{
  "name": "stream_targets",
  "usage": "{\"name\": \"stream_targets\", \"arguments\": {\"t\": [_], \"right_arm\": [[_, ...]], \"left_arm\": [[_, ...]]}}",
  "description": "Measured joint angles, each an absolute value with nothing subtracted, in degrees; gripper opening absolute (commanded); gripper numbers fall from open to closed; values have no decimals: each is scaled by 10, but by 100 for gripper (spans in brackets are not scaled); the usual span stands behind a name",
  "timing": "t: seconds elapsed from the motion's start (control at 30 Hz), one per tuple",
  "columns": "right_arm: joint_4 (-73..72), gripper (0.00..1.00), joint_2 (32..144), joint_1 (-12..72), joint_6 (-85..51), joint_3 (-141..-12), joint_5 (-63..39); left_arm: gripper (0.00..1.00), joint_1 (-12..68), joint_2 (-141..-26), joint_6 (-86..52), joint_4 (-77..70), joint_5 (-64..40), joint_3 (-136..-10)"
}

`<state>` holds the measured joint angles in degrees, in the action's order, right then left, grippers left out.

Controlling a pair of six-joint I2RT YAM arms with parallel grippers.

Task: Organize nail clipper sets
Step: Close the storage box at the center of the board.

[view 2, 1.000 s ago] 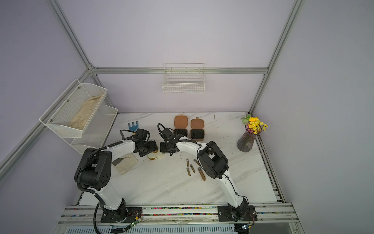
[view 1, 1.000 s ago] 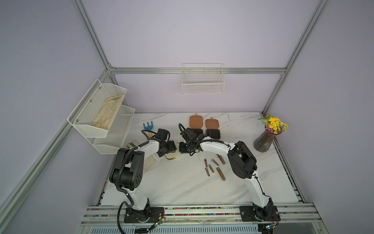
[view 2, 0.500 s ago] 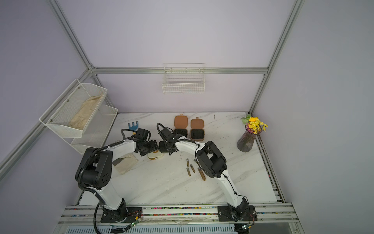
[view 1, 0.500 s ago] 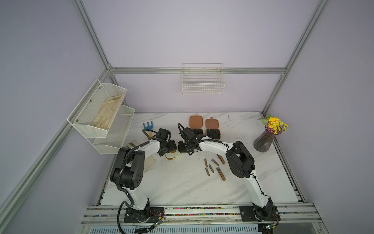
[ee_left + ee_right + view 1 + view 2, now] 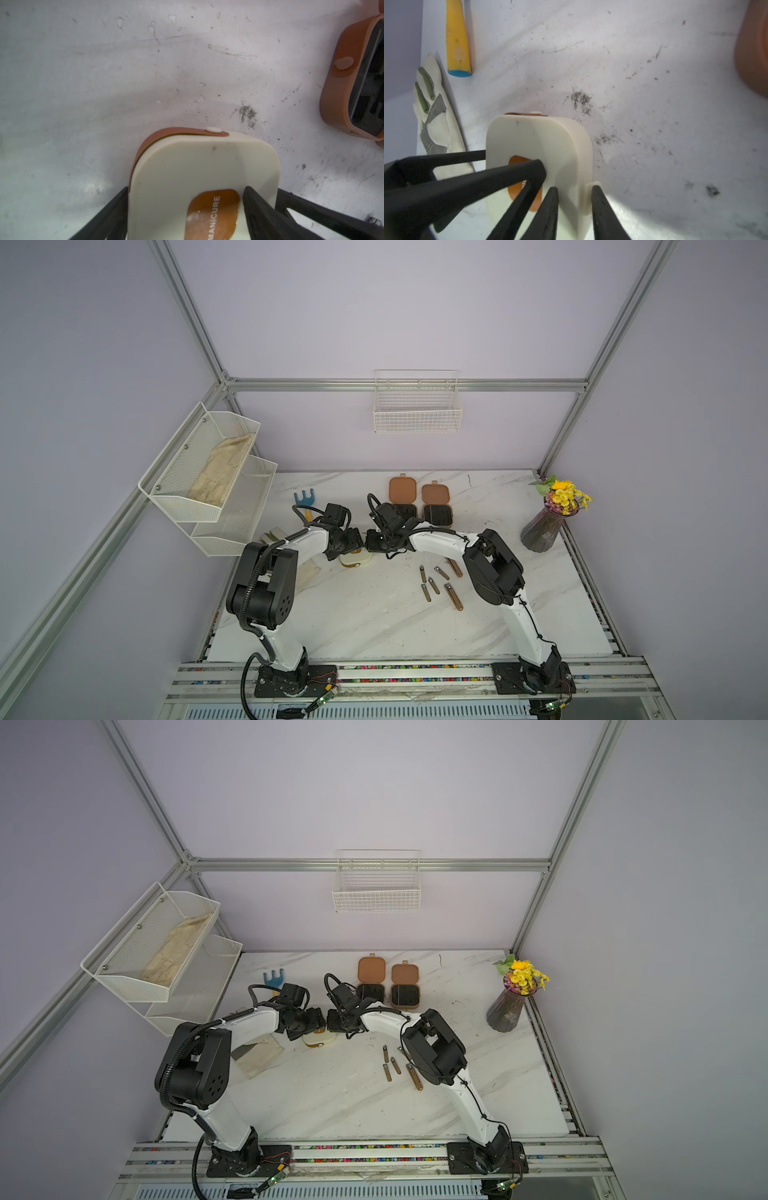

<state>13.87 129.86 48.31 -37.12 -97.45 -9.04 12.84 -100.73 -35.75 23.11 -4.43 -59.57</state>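
While both top views bury the grip under the wrists, my wrist cameras show it: left claw (image 5: 186, 189) clamped across the cream case (image 5: 197, 166) over its MANICURE label (image 5: 214, 214); right claw (image 5: 574, 188) pinching its side rim. It is near two open brown cases (image 5: 436, 512) on the desk (image 5: 374, 626). Both arms reach inward, elbows bent, unchanged since a second ago.

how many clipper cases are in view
3. One brown case open at the back, second brown case open beside it, cream case gripped by the left pincer and right pincer. None seems hidden.
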Motion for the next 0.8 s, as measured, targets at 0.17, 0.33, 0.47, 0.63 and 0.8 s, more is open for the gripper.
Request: {"name": "stream_targets", "arguments": {"t": [0.17,0.33,0.47,0.63,0.8], "right_arm": [[88,34,1283,483,-396,-926,-90],[45,34,1273,483,-420,-892,-94],[22,34,1271,483,-435,-878,-101],[-10,33,1269,482,-458,-860,-113],[-39,32,1266,481,-481,-841,-120]], "left_arm": [[81,128,-1007,-357,231,-44,-596],[81,128,-1007,-357,231,-44,-596],[81,128,-1007,-357,231,-44,-596],[81,128,-1007,-357,231,-44,-596],[81,128,-1007,-357,231,-44,-596]]}}
